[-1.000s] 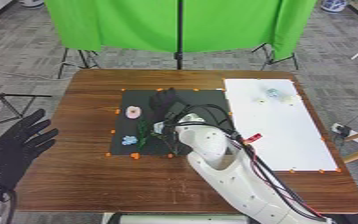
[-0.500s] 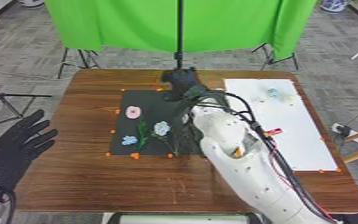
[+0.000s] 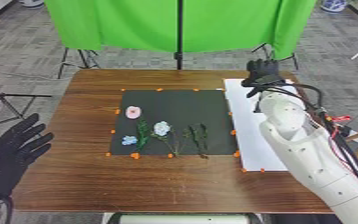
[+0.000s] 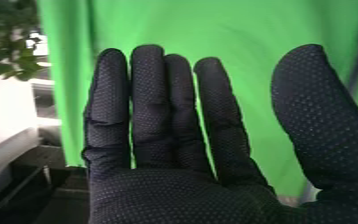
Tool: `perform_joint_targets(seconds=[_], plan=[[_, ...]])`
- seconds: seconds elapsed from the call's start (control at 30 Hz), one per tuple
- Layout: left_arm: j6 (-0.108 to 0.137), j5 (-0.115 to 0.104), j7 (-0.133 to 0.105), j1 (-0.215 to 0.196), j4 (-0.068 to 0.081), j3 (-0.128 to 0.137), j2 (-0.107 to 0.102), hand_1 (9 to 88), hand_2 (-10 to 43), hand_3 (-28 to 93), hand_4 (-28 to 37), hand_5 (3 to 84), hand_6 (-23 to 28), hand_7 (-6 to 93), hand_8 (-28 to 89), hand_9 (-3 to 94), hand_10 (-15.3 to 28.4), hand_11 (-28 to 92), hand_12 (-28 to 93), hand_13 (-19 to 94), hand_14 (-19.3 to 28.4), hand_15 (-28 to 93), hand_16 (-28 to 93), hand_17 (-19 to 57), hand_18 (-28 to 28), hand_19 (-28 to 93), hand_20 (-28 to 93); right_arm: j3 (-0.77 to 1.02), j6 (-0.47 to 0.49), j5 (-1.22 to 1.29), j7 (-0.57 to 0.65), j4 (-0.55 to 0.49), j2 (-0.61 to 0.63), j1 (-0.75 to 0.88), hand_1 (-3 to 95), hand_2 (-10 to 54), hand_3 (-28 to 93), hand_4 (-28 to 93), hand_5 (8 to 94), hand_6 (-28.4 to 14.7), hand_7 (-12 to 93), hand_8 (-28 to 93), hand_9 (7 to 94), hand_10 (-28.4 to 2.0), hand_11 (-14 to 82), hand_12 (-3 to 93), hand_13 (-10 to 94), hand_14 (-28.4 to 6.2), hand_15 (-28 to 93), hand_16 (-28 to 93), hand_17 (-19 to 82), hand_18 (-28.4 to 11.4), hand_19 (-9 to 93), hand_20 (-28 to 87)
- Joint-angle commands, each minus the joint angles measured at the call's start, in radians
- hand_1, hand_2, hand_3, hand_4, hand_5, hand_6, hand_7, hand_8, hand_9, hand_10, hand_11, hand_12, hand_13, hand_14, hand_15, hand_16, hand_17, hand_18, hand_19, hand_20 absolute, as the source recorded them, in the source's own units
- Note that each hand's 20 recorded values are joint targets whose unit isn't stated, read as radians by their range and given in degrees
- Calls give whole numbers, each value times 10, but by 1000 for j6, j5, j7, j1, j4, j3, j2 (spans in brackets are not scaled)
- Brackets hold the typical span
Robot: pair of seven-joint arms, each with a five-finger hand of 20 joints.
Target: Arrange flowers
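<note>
In the head view, my right hand (image 3: pixel 263 73) is over the far end of the white sheet (image 3: pixel 255 145); in the right wrist view the hand (image 4: pixel 171 150) is open with straight fingers and holds nothing. My left hand (image 3: pixel 13 151) is open left of the table. On the black mat (image 3: pixel 193 100) lie a pink flower (image 3: pixel 134 112) at upper left, a small blue flower (image 3: pixel 129 140) at lower left beside a green sprig (image 3: pixel 143 136), a pale blue-white flower (image 3: pixel 162 128) near the middle, and dark green leafy stems (image 3: pixel 198 137) to its right.
Orange markers line the edges of the mat and sheet. Brown wooden table (image 3: pixel 149 185) surrounds them. A green cloth (image 3: pixel 131 25) hangs on a stand behind the table. My right forearm (image 3: pixel 291 135) crosses the white sheet and hides part of it.
My right hand has moved from over the mat, first to its far edge, then right to the white sheet's far end. The middle flower and the leafy stems have come into sight.
</note>
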State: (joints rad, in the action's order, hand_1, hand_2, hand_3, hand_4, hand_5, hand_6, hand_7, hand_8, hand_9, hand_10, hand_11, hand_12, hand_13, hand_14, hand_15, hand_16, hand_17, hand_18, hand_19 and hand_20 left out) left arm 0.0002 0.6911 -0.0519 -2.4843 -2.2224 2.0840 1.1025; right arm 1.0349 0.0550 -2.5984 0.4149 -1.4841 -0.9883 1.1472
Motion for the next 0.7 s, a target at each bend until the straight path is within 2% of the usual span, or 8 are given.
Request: perform_joint_targets(seconds=[0.03,0.37,0.43,0.5,0.6,0.7], plan=[[5,5,-6,-17,-5,1,12,240,-54,697,-282,286,6,230,-114,227,99,207,155,211,138,300,8,-103,231,446,61,52,94,-6,-6,-3,40,84,274,-95,892,-283,479,-40,336,-208,440,-132,455,220,431,-84,562,114,201,-160,722,286],[4,5,3,-9,0,3,8,239,-54,697,-282,286,6,230,-114,227,99,208,155,211,138,300,7,-102,231,446,61,62,115,-35,-24,16,53,110,289,-95,899,-283,482,-21,354,-217,464,-114,488,235,464,-63,596,136,190,-166,709,300],[3,4,4,-9,0,3,6,239,-53,696,-282,286,6,230,-114,227,99,208,155,211,138,300,7,-102,231,446,61,49,86,-37,-24,32,52,108,295,-95,898,-283,485,-18,359,-219,479,-105,492,234,478,-59,602,138,194,-164,712,304],[-3,7,11,-5,1,4,9,239,-53,696,-282,286,6,229,-114,227,99,207,155,211,138,300,7,-102,231,446,61,42,64,-50,-32,45,51,108,328,-95,885,-282,508,-4,369,-227,541,-81,482,231,539,-44,590,149,209,-161,718,320],[1,2,6,-6,3,3,2,239,-54,697,-282,286,6,229,-113,227,99,207,155,211,138,301,8,-102,231,446,61,25,7,-74,-41,68,50,108,404,-95,823,-283,555,13,389,-181,639,-40,325,378,609,-15,523,275,234,-158,719,339],[-3,3,11,-2,4,3,1,238,-54,698,-282,286,6,228,-113,227,99,207,155,211,138,300,8,-102,231,446,61,8,-87,-84,-51,94,53,104,460,-95,800,-283,608,23,481,-163,753,-23,247,449,698,8,468,356,263,-153,727,353]])
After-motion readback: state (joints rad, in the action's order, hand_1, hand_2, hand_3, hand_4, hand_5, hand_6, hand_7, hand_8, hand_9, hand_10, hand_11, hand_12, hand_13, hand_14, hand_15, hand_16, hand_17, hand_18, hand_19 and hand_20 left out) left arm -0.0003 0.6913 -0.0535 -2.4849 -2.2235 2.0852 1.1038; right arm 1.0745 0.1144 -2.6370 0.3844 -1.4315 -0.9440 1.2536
